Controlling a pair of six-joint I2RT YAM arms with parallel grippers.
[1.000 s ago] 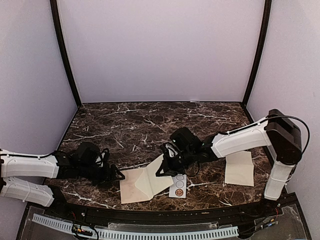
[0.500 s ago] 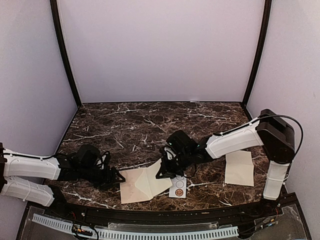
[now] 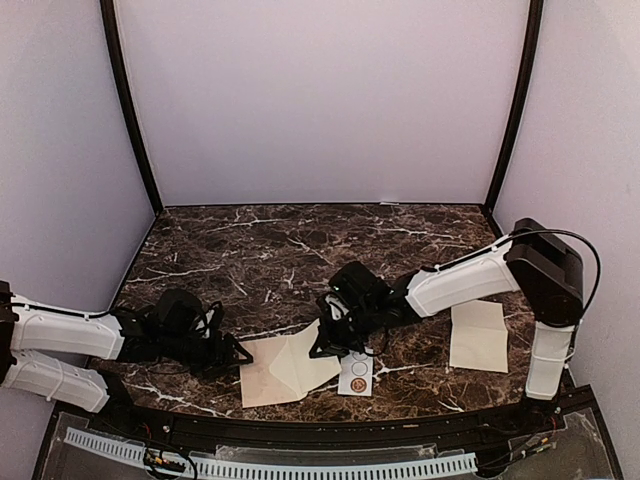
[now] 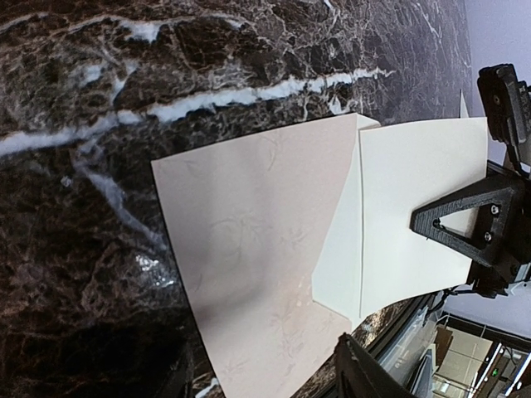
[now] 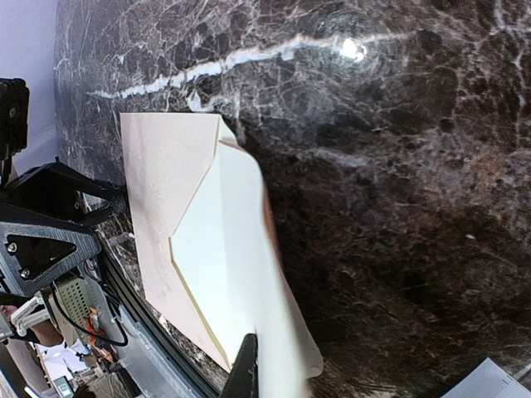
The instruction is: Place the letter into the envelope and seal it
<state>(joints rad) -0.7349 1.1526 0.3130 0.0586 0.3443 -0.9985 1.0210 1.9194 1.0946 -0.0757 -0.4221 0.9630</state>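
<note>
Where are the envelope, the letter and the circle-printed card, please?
envelope (image 3: 258, 378), top external view, on its flat body.
letter (image 3: 478, 335), top external view, on its creased middle.
circle-printed card (image 3: 356, 376), top external view, at its centre.

Robot lab test cell, not a home/office. Marble-look tabletop (image 3: 300, 250) is boxed in by plain pale wall panels (image 3: 320, 100) w/ black corner posts (image 3: 128, 110). Left arm (image 3: 60, 335) + right arm (image 3: 470, 280) are bolted at the near edge. Slotted white cable duct (image 3: 300, 467) and loose wiring (image 3: 165, 462) run along the front. Left wrist cam catches a bigger indoor room (image 4: 473, 348) in bkgd.
</note>
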